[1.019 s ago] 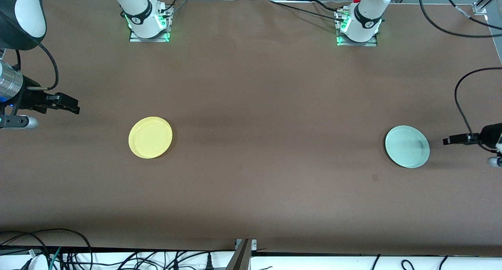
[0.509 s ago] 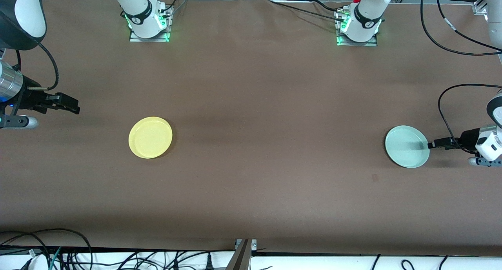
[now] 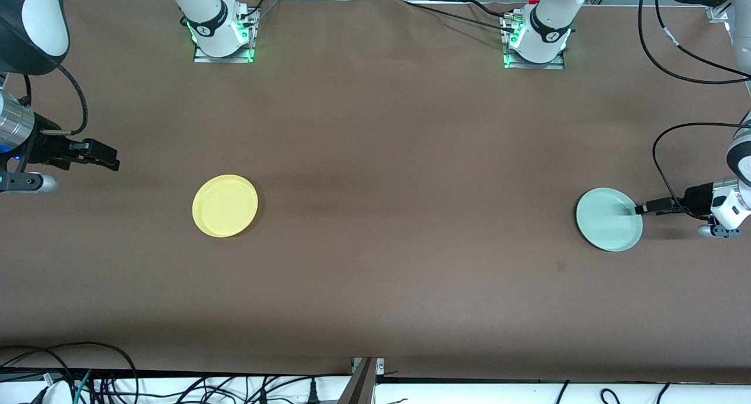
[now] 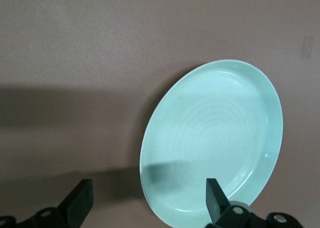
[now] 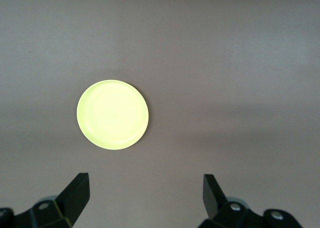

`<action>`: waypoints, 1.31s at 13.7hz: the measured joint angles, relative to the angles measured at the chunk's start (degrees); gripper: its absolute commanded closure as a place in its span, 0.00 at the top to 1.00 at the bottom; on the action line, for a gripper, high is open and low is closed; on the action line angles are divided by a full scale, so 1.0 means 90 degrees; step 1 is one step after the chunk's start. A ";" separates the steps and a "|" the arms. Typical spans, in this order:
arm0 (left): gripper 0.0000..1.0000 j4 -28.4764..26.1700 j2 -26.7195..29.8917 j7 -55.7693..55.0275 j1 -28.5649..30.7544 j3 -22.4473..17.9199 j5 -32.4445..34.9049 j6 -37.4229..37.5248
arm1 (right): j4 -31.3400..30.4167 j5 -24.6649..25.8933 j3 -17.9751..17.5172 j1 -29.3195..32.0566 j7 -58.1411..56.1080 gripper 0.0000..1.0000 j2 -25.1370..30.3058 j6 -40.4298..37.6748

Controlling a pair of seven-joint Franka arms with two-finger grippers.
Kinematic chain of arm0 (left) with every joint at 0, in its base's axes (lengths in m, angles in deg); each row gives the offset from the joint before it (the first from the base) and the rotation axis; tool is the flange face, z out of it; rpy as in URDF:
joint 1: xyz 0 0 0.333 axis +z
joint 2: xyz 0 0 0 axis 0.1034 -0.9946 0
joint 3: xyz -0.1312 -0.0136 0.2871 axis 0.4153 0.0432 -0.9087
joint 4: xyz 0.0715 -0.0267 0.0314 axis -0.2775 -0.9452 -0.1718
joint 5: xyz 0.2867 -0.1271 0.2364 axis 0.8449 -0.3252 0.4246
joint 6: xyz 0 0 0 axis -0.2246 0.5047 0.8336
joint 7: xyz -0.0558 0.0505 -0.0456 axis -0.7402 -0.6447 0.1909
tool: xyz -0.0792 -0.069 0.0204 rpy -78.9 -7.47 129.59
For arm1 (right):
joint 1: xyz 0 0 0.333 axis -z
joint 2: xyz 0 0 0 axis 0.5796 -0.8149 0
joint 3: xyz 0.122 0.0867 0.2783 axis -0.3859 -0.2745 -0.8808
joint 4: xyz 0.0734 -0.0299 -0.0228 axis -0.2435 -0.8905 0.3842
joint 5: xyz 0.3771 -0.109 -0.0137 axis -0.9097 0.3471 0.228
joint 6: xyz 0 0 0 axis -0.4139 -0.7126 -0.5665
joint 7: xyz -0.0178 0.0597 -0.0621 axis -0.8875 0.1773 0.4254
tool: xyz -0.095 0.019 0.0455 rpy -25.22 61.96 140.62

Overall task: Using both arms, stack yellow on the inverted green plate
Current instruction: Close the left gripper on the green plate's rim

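Left wrist view: black two-finger left gripper (image 4: 147,205) with fingers spread wide and holding nothing, one fingertip (image 4: 214,198) over the edge of the round pale mint-green shallow plate (image 4: 212,143), the other over bare brown cloth beside it; faint concentric rings visible on the plate's upturned surface, a dark shadow across the part nearest the gripper. Front view: same left gripper (image 3: 641,209) low at the plate's edge toward the left arm's end of the table, tip right at the rim of the pale green plate (image 3: 607,221); contact with the rim not clear. Green plate flat on the brown cloth-covered table (image 3: 399,158). Right wrist view: black two-finger right gripper (image 5: 145,195) likewise spread wide and empty, high above bare cloth, well apart from the round bright-yellow shallow plate (image 5: 113,114) farther out. Front view again: right gripper (image 3: 105,158) hanging over the table's edge region at the right arm's end, waiting, well clear of the yellow plate (image 3: 225,206). Yellow plate flat on the cloth, rim up, toward the right arm's end; the two plates well apart, at about the same nearness to the front camera. Nothing stacked yet.
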 measured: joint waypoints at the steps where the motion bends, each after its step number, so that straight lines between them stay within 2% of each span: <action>1: 0.83 -0.0034 -0.0001 0.0000 0.0009 0.0002 -0.0019 -0.0002 | 0.0000 0.0000 0.0000 0.0000 0.0000 1.00 0.0000 0.0000; 3: 0.70 -0.0064 -0.0011 0.0000 0.0030 0.0006 -0.0025 -0.0003 | 0.0000 -0.0001 0.0000 0.0000 0.0000 1.00 0.0000 0.0000; 8: 0.68 -0.0060 -0.0078 0.0002 0.0080 0.0013 -0.0214 -0.0044 | 0.0000 -0.0002 0.0000 0.0000 0.0003 1.00 0.0000 0.0005; 10: 0.50 -0.0055 -0.0128 0.0002 0.0080 0.0020 -0.0254 -0.0057 | 0.0000 -0.0002 0.0000 0.0000 0.0003 1.00 0.0000 0.0005; 16: 0.25 0.0042 -0.0156 0.0003 0.0080 0.0025 -0.0256 -0.0084 | 0.0000 -0.0002 0.0000 0.0000 0.0006 1.00 0.0000 0.0008; 18: 0.21 0.0100 -0.0158 0.0003 0.0081 0.0025 -0.0256 -0.0084 | 0.0000 -0.0002 0.0000 0.0000 0.0007 1.00 0.0000 0.0008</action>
